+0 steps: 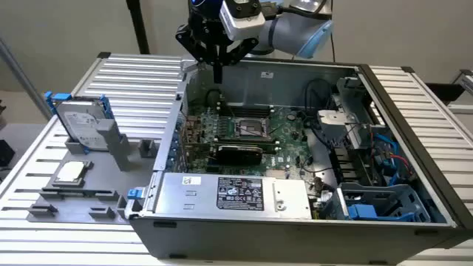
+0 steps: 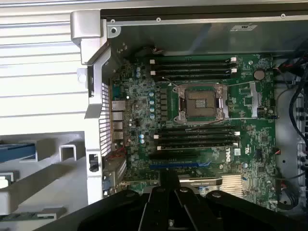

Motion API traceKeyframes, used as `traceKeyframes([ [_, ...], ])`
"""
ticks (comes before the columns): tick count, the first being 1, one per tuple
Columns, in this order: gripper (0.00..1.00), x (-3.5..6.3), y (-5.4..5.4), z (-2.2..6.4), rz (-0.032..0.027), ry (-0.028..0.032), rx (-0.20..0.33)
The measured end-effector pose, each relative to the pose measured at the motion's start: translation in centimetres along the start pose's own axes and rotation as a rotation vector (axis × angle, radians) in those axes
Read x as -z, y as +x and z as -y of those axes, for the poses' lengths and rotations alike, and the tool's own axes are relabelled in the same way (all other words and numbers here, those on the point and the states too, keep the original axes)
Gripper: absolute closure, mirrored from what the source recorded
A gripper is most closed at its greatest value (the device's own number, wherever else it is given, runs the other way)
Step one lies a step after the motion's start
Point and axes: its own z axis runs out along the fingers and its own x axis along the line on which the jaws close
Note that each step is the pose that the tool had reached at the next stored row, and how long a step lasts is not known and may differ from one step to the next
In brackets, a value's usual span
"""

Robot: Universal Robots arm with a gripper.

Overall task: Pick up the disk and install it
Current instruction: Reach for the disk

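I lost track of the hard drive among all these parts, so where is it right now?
In the exterior view, the hard drive stands upright at the left, on the grey tray beside the open computer case.

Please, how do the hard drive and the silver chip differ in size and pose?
The hard drive is larger; the silver chip is much smaller. The drive stands upright in a blue carrier, while the chip lies nearly flat without one. Both are on the grey fixture, outside the computer case.
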Motion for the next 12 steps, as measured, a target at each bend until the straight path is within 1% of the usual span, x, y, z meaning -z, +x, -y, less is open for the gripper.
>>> traceKeyframes([
  [12,1.00,0.00,0.00,0.00,0.0000,0.0000,0.000],
])
